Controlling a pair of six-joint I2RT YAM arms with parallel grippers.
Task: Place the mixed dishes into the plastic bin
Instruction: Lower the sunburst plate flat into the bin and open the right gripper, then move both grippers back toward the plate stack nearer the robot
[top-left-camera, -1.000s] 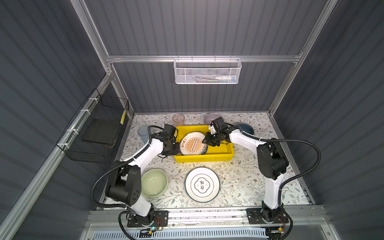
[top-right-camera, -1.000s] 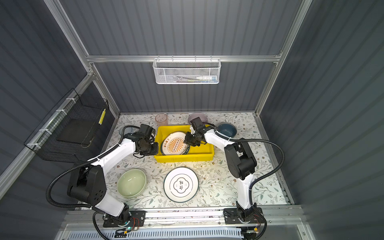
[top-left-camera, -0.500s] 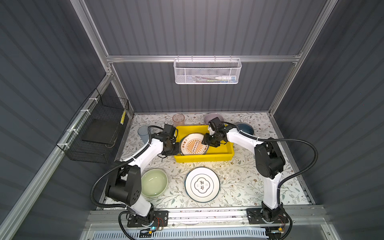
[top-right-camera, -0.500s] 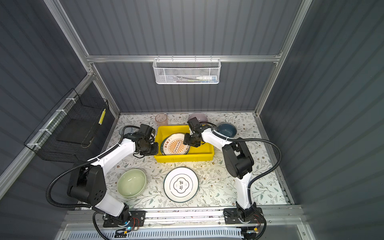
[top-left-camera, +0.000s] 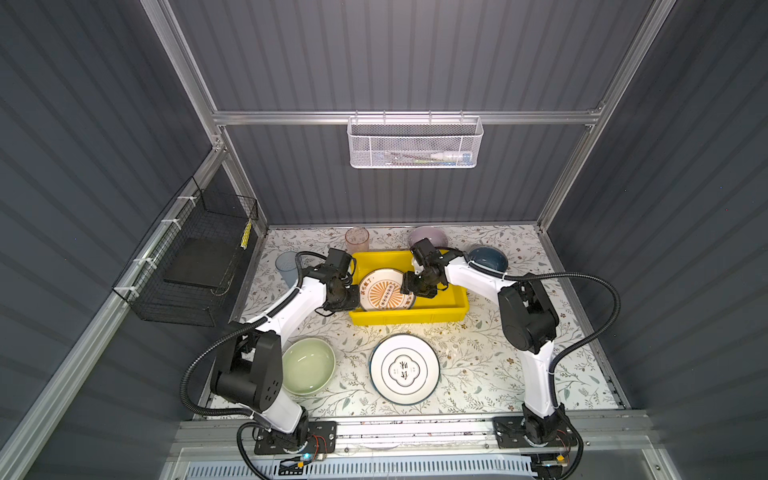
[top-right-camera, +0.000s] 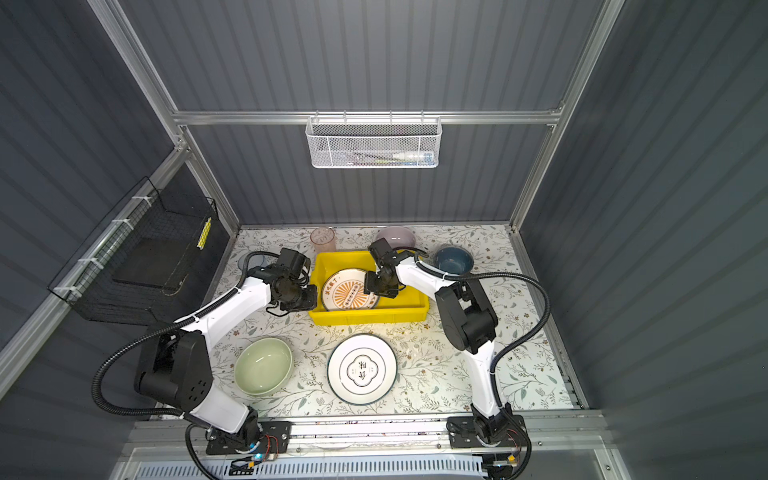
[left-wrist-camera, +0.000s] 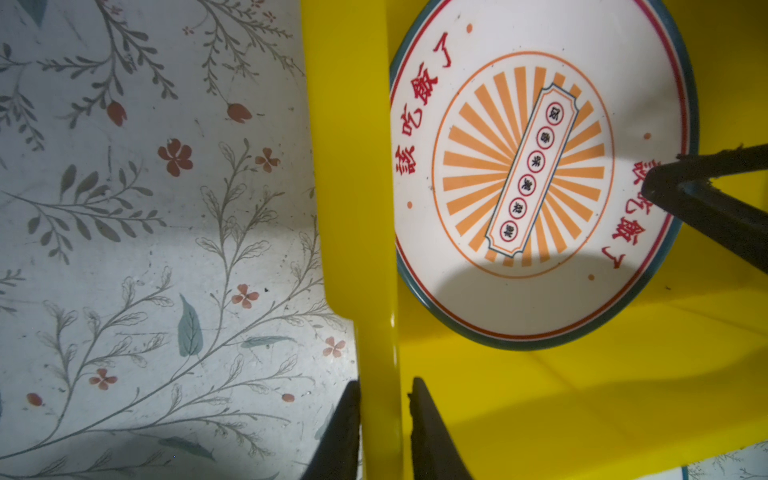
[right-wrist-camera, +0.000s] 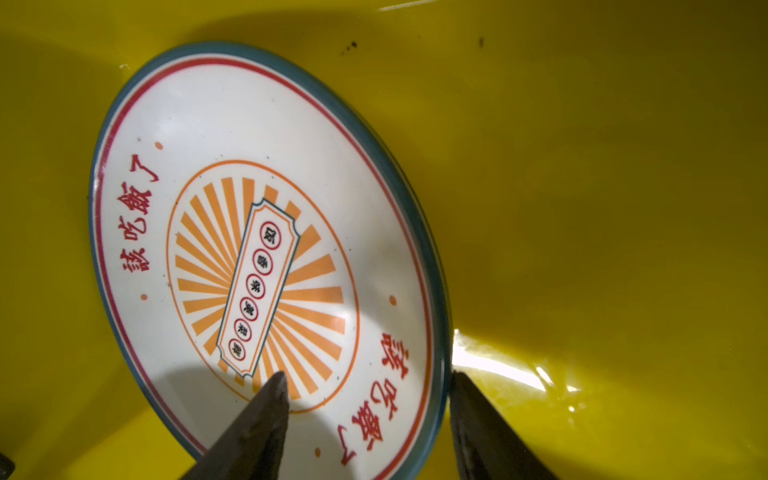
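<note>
In front, the white emblem plate (top-left-camera: 404, 369) is not yet packed. The orange sunburst plate (top-left-camera: 380, 291) is laid in the plastic bin (top-left-camera: 409, 318), whose wall is clamped by the left gripper (left-wrist-camera: 384, 382). The right gripper (right-wrist-camera: 368, 377) is opened astride the plate rim, empty, so a lift away is needed next

— What can you read down there?
— On the sunburst plate (right-wrist-camera: 137, 137), red characters, 該吃飯了, printed twice on opposite sides of the white band inside its rim.
— And the banner (right-wrist-camera: 258, 286) across its middle?
— Six small circled characters, too fine for me to make out.
— The white plate (top-left-camera: 380, 368)?
— Two dark characters in its emblem (top-left-camera: 404, 370); I can't read them.
</note>
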